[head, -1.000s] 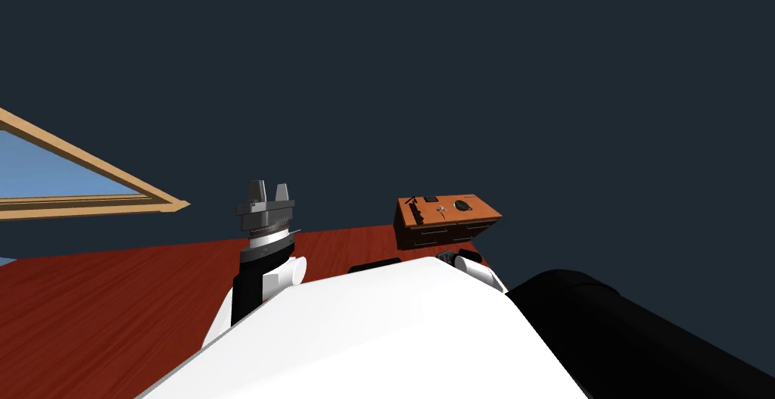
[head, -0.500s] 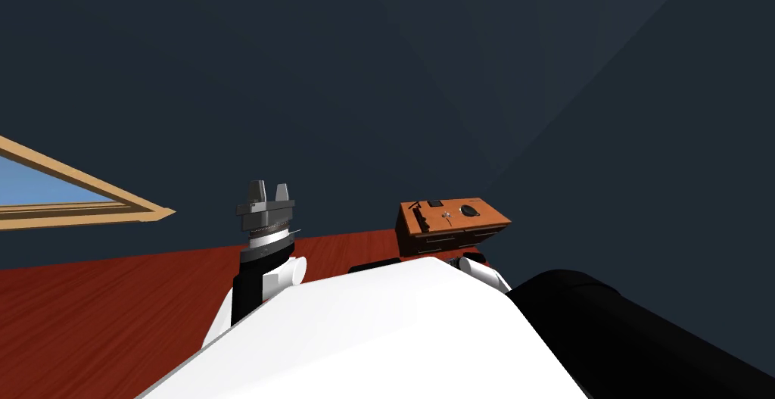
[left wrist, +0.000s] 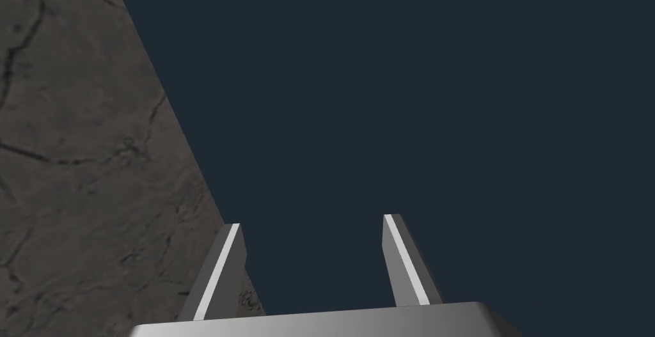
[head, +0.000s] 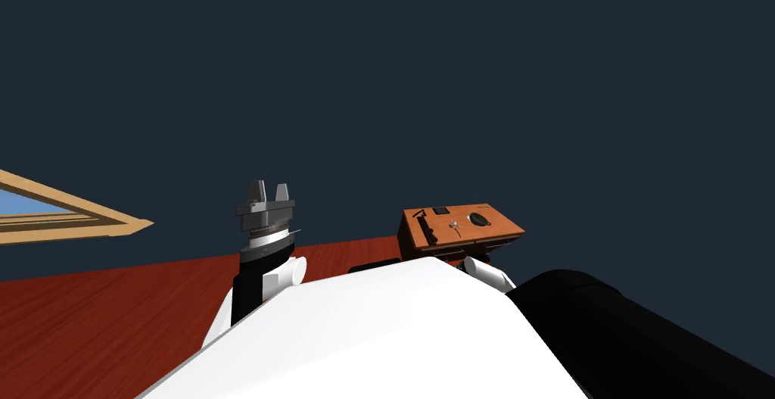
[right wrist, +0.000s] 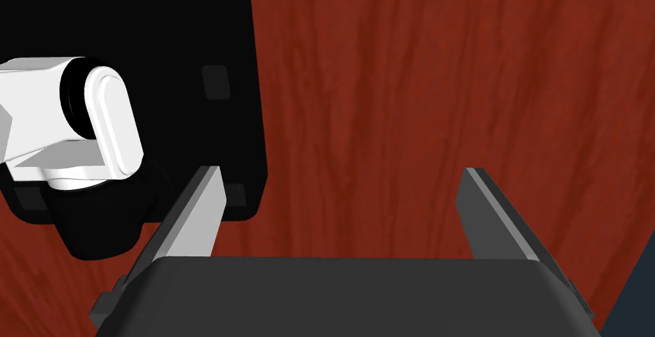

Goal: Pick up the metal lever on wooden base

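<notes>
Barely started tbh: left gripper (left wrist: 313, 221) and right gripper (right wrist: 342, 173) both have jaws spread and empty, while what looks like the lever (head: 424, 227) sits untouched on the orange-brown dresser (head: 497, 229) ahead.

The lever (head: 424, 225) shows as a thin dark bar, and its base cannot be told from the orange-brown table (head: 499, 229) top. It lies along the top's edge nearest the left pincer (head: 269, 185), far end slightly raised. It is well apart from that pincer, to its right.
</notes>
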